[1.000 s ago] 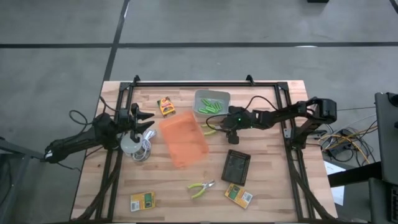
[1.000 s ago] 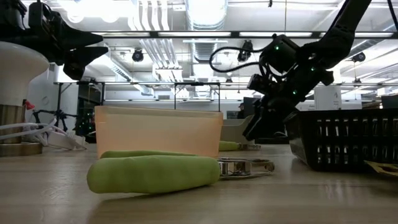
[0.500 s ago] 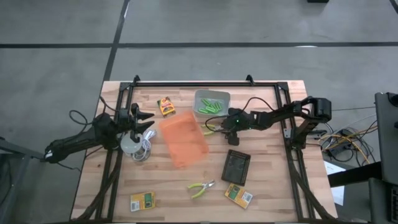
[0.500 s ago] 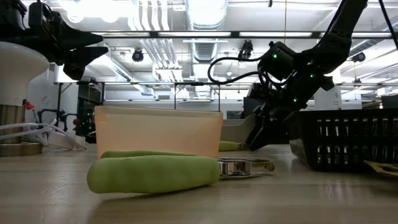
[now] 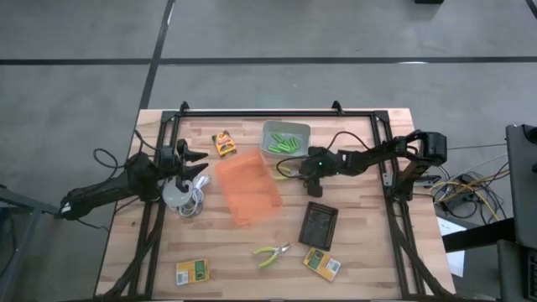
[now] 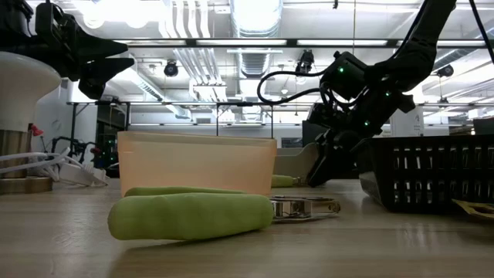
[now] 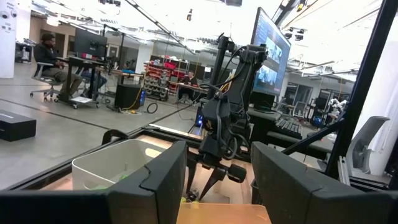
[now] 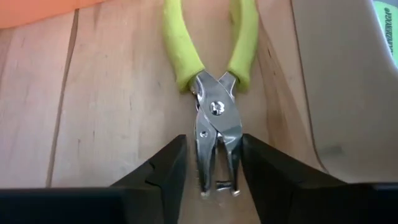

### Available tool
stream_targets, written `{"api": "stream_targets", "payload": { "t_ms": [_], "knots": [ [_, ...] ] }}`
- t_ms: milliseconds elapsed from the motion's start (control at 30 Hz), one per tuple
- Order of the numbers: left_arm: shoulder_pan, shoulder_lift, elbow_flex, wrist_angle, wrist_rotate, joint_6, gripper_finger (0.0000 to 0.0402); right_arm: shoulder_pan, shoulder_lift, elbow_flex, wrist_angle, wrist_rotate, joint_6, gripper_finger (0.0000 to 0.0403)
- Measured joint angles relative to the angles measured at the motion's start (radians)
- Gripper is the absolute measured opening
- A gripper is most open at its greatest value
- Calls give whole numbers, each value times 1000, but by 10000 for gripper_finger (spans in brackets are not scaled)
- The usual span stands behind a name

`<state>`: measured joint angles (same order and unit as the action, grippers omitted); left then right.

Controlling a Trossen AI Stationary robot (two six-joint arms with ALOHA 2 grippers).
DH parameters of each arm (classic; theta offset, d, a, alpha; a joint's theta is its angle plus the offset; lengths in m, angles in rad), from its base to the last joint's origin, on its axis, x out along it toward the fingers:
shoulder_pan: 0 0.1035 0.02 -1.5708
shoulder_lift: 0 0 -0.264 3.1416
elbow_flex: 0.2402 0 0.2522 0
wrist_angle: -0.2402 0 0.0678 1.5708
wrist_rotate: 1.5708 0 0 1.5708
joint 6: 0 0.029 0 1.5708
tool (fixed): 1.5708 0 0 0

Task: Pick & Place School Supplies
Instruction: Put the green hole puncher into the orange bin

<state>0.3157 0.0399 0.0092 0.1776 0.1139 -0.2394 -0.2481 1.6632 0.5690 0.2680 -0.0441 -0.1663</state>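
Pliers [image 8: 215, 118]: lime-green handles, silver jaws; bin [image 5: 247, 188] orange; basket [image 5: 319, 224] black; table [image 5: 369, 252] pale wood.

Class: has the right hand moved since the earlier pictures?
Yes. The right hand has come down and shifted toward the orange bin, now straddling the pliers beside the grey bin.

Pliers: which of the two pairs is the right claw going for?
The pliers between the orange bin and grey bin; the right claw straddles its metal nose. The other pair lies untouched.
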Motion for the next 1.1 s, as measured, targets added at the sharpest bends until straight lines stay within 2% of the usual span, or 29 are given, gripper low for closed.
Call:
{"api": "stream_targets", "payload": {
  "t_ms": [300, 1100],
  "knots": [
    [0, 0, 0, 0, 0, 0, 188, -1, 0, 0, 2, -4, -1, 79],
    [0, 0, 0, 0, 0, 0, 188, -1, -38, -1, -1, -8, -25, 73]
  ]
}}
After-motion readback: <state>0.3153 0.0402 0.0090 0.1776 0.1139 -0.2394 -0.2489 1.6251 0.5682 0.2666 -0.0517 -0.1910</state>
